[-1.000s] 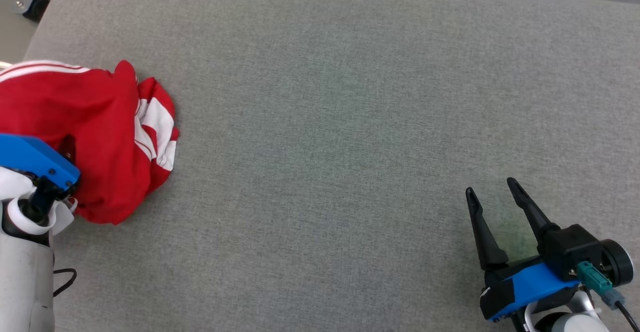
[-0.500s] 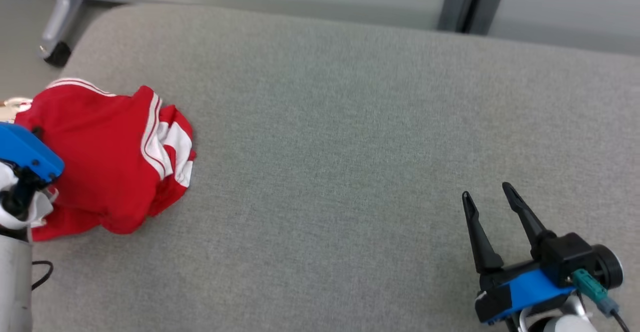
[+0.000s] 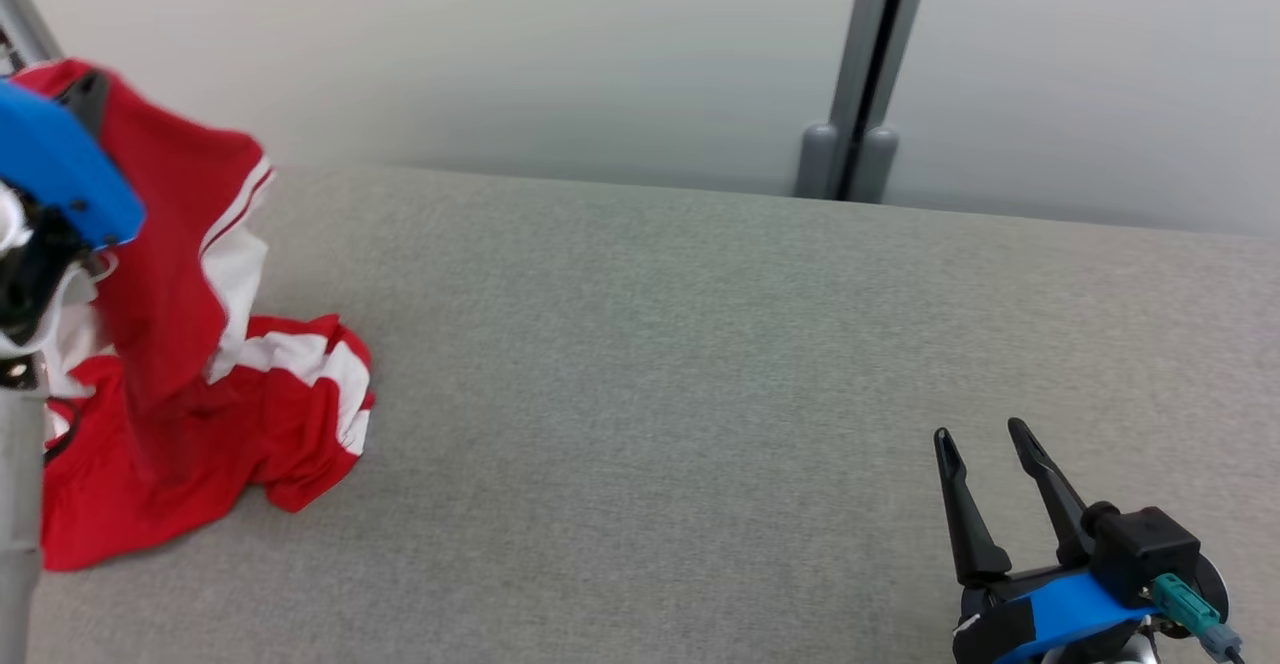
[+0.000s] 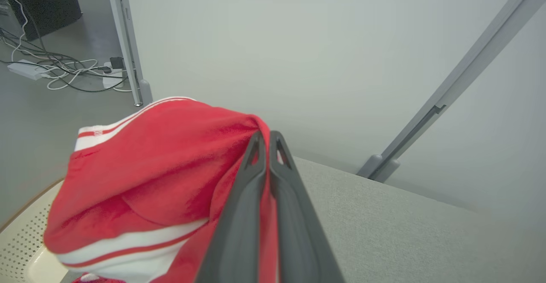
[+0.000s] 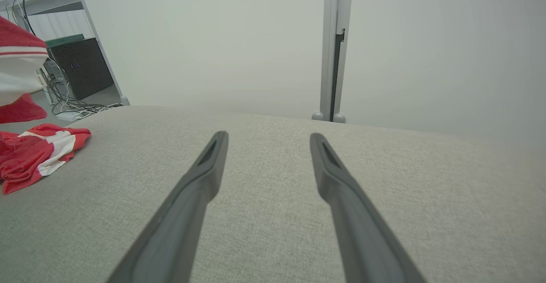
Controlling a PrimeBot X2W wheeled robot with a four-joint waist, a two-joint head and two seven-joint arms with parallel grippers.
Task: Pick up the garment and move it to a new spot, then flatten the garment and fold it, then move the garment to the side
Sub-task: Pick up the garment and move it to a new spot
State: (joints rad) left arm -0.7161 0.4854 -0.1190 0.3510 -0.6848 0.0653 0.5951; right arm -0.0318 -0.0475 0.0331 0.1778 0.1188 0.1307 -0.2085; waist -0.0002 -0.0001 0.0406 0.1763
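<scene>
The garment, red with white stripes, hangs at the far left of the grey fabric table. It is raised clear, and another red and white garment still rests on the surface. My left gripper is shut on the garment, pinching a fold of red cloth at its fingertips. The left arm's blue wrist mount is in front of the raised cloth in the head view. My right gripper stands open at the lower right, low over bare table, nothing between its fingers. From there the garment lies far to the left.
A pale wall with a grey upright post runs behind the table's far edge. Left of the table are floor cables, a dark cabinet and a cream perforated surface.
The head camera has tilted up, bringing the wall into view. My left gripper has risen, lifting the garment off the table while another garment stays behind. The right gripper has also risen a little.
</scene>
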